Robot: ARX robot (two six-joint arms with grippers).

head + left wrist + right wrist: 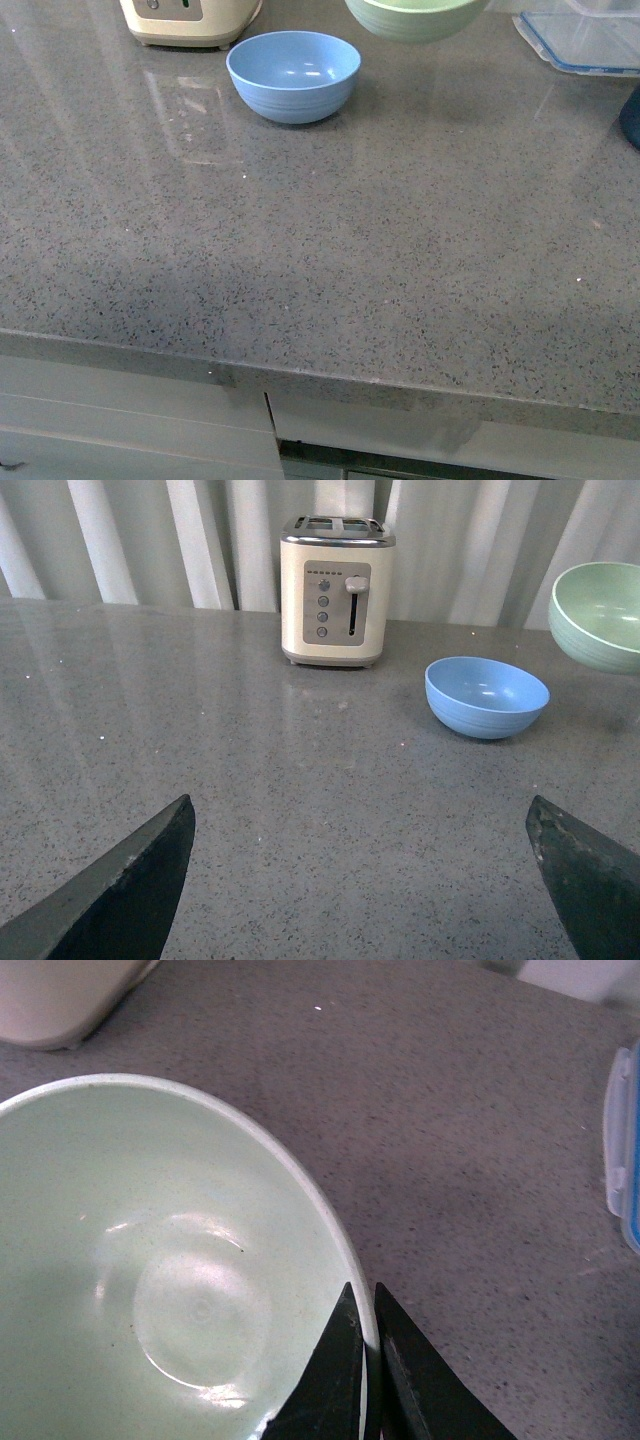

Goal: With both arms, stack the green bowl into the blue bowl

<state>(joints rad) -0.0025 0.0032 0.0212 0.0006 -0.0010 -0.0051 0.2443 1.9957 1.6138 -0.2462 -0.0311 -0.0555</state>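
Observation:
The blue bowl (294, 75) (487, 696) stands upright and empty on the grey speckled counter (330, 250). The green bowl (415, 17) (601, 615) (160, 1280) hangs in the air to the right of the blue bowl, cut off by the top of the front view. My right gripper (365, 1305) is shut on its rim, one finger inside the bowl and one outside. My left gripper (360, 815) is open over bare counter, well short of both bowls, with nothing between its fingers. Neither arm shows in the front view.
A cream toaster (335, 590) (190, 20) stands behind and left of the blue bowl. A clear container with a blue rim (585, 40) (625, 1155) lies at the far right. A dark navy object (631, 118) sits at the right edge. The counter's front edge (320, 375) runs close to me.

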